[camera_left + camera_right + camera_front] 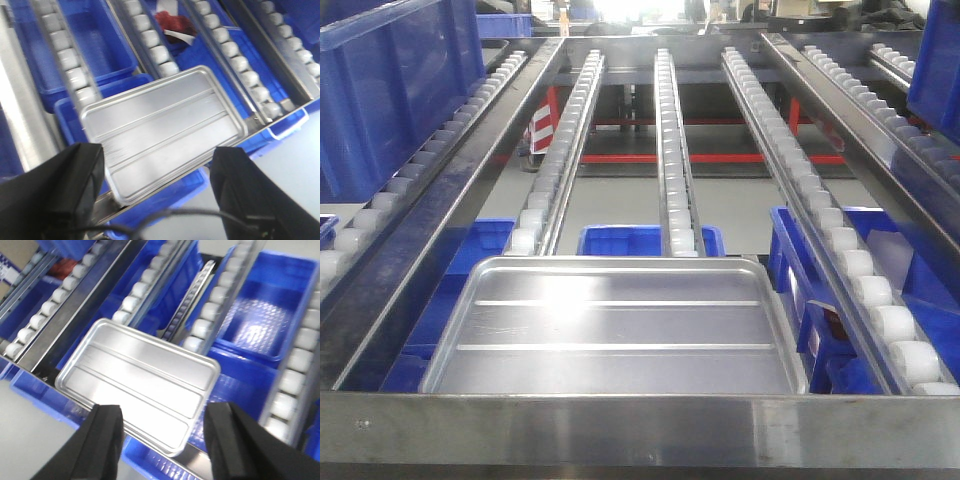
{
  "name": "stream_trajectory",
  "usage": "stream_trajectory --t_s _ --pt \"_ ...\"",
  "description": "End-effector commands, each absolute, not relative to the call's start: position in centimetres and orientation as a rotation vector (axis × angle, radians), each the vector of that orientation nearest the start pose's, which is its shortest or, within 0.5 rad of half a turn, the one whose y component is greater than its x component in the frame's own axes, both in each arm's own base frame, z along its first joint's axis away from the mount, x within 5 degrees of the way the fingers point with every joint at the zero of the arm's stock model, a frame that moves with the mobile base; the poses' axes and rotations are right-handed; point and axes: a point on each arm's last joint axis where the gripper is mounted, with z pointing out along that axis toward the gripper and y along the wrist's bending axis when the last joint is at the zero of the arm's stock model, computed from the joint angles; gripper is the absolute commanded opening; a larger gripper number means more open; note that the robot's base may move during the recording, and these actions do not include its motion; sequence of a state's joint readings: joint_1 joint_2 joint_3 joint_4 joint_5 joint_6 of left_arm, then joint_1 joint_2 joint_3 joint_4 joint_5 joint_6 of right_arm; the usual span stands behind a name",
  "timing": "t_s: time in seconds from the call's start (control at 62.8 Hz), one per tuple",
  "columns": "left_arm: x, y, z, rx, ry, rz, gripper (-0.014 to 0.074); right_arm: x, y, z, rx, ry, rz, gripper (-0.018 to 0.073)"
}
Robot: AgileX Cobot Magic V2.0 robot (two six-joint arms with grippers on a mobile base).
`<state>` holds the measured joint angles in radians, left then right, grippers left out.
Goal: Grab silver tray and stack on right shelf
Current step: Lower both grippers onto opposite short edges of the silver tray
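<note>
Background, front view: grey floor shows through the right shelf, and its roller rails slope down to the flat front bar; blue bins stand below.
Tray, front view: the silver tray lies flat at the low end of the middle rails, just behind the bar (no arm appears here).
Left wrist view: the left gripper is spread wide and carries nothing; the tray lies beyond its dark fingers.
Right wrist view: the right gripper is also spread and empty, over the near edge of the tray.
Advice: the grasp seems to be the step now. I would pinch the low raised rim squarely, because shiny metal slips, and lift level.
Hard to see: the left wrist view is blurred. What carries the tray is hidden. The fingers are cut off in both wrist views, so I cannot tell their height over the tray.
</note>
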<state>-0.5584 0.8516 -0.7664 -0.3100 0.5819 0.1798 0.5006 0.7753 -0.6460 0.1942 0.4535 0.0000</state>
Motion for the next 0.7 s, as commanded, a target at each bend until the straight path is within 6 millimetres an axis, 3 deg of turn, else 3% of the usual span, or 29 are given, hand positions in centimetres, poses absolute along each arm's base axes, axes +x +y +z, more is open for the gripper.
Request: stream_trajectory --t_s 0.0,0.302,0.493,0.684 --pt "14.4 -11.5 35.4 0.582 2.011 -0.629 0.0368 15.0 9.5 33.2 -0.364 1.961 0.555 0.0469" --pt "19.0 -15.2 33.1 0.712 2.339 -0.580 0.0368 19.6 13.2 30.8 -0.424 2.326 0.530 0.0468" --pt "22.9 -15.8 32.4 0.496 2.475 -0.384 0.0368 23.0 13.4 28.4 -0.284 2.475 0.422 0.0468" --pt "24.4 -17.9 30.9 0.459 2.597 -0.175 0.0368 25.3 14.0 26.6 -0.150 2.556 0.344 0.0468"
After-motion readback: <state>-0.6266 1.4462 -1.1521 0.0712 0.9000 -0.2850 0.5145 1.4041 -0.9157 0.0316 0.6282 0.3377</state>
